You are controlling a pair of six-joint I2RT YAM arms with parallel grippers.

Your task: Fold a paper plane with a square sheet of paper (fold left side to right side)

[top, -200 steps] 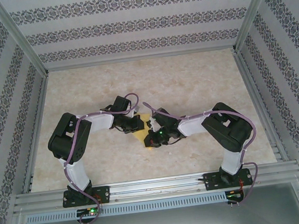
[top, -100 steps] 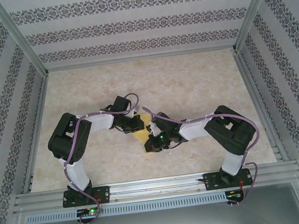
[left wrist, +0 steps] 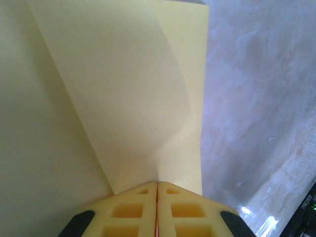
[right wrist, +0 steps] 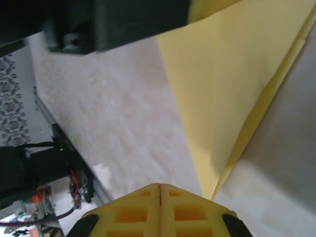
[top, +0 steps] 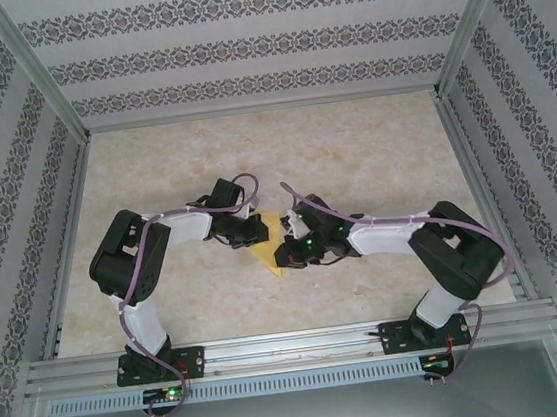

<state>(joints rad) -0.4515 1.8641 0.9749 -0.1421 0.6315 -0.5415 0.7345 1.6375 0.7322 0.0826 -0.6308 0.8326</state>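
The square sheet of paper (top: 275,245) is a yellow folded piece lying mid-table between both grippers. My left gripper (top: 252,231) is at its left edge, and in the left wrist view its jaws (left wrist: 157,182) are shut on the paper (left wrist: 123,98), whose layers fan out from the tips with one flap lifted. My right gripper (top: 291,254) sits at the paper's lower right. In the right wrist view it (right wrist: 160,185) is shut with nothing between the fingers, and the paper's (right wrist: 222,89) pointed corner ends just beside its right fingertip (right wrist: 197,195).
The marble tabletop (top: 352,150) stretches behind the arms. Aluminium frame rails (top: 274,348) run along the near edge and sides, with patterned walls (top: 240,47) around. The left arm's black wrist (right wrist: 113,22) hangs close over the paper in the right wrist view.
The right arm has swung its elbow out to the right and its gripper has slid slightly right and back, uncovering more yellow paper. The left arm has stayed still.
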